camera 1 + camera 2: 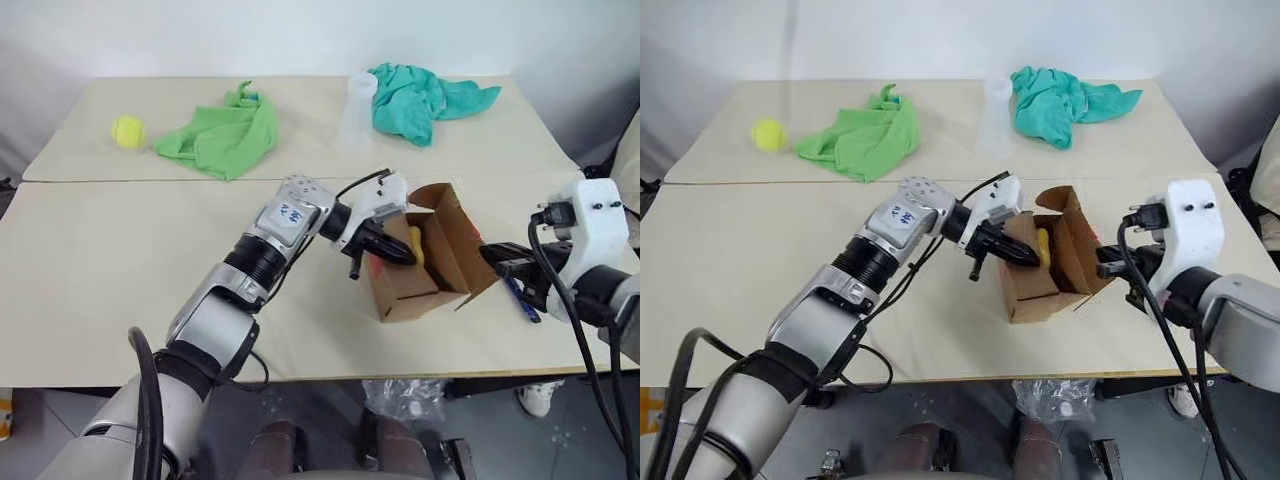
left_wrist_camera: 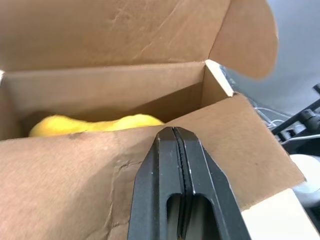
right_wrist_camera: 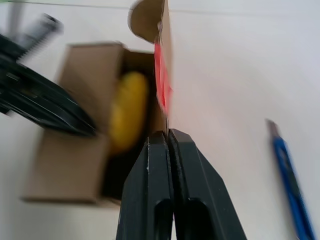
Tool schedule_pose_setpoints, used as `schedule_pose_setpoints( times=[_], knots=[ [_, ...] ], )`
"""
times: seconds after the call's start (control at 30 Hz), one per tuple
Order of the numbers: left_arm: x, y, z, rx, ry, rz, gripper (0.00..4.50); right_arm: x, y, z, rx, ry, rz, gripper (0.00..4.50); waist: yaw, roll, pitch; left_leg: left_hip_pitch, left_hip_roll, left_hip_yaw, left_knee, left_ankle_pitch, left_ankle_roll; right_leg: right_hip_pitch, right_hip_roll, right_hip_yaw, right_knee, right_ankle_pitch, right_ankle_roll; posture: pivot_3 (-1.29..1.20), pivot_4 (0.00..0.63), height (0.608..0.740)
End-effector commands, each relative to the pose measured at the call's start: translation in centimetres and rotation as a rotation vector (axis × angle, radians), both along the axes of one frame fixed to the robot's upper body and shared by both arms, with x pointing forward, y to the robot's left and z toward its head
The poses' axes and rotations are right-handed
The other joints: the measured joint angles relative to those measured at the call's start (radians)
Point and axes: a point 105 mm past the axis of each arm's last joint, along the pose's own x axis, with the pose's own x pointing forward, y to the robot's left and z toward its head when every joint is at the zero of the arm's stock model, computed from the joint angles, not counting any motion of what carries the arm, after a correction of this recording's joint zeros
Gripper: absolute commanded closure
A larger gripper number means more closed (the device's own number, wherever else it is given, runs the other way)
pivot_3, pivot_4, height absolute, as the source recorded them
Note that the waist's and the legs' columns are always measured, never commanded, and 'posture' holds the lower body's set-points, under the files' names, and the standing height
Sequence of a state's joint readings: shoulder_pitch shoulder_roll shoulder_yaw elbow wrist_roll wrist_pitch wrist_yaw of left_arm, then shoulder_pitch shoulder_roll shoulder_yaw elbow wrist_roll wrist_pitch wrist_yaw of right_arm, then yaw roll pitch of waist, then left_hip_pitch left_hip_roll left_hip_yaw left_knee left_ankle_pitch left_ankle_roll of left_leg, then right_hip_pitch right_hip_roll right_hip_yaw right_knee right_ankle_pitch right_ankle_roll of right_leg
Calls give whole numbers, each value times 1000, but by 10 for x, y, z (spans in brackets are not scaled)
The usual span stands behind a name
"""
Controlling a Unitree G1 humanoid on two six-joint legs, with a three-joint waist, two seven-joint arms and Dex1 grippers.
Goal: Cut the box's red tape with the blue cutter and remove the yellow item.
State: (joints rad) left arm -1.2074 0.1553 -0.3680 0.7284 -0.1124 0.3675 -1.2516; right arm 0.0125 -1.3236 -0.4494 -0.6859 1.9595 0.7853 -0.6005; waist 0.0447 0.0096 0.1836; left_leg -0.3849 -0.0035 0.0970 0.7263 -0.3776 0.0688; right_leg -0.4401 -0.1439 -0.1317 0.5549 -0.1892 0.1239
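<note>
On the pale beige tabletop (image 1: 100, 270), the open brown cardboard box (image 1: 415, 290) holds the glossy yellow item (image 1: 416, 246). The left gripper (image 1: 398, 250), over the box, is closed and empty, and the right gripper (image 1: 497, 257), at its three o'clock, is closed on the edge of the box's flap. The slim blue cutter (image 1: 522, 298) lies at four o'clock.

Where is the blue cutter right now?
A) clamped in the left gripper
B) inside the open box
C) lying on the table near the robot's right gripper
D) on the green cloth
C: the blue cutter lies flat on the table, apart from the box, held by neither gripper.
</note>
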Motion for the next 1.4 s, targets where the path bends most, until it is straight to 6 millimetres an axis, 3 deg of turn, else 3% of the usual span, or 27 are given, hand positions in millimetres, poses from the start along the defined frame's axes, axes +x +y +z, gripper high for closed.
schedule_pose_setpoints(
  times=[0.03,0.27,0.57,0.97,1.1,1.4],
  knots=[
    [17,32,-27,110,18,145,4500,-2,-6,5,18,-15,-27,4439,-1,0,0,0,0,0,0,1,0,0,0,0,0,0,-1,0,150,740],
    [17,59,-45,148,56,227,4500,-3,-20,-21,30,101,-77,4439,-3,-3,-3,4,0,0,0,3,0,2,-3,2,1,2,-3,0,150,740],
    [15,76,-51,162,79,303,4500,6,-12,-43,61,152,-29,4439,-15,-6,-6,14,1,-2,-3,1,1,13,-7,12,-4,0,-6,0,150,740],
    [18,85,-56,161,96,372,4500,17,-18,-70,66,210,-19,4439,0,-6,-8,14,0,-2,-3,2,0,12,-8,13,-4,0,-6,0,150,740],
    [17,87,-57,162,102,390,4500,14,-25,-76,63,231,-39,4439,10,-7,-8,4,0,-2,-3,2,-1,0,-6,12,3,2,-3,0,150,740],
    [20,72,-52,133,90,378,4500,17,-21,-70,13,179,12,4439,12,-7,-8,-4,-2,-1,-2,3,-1,-4,-2,-2,0,4,0,0,150,740]
  ],
)
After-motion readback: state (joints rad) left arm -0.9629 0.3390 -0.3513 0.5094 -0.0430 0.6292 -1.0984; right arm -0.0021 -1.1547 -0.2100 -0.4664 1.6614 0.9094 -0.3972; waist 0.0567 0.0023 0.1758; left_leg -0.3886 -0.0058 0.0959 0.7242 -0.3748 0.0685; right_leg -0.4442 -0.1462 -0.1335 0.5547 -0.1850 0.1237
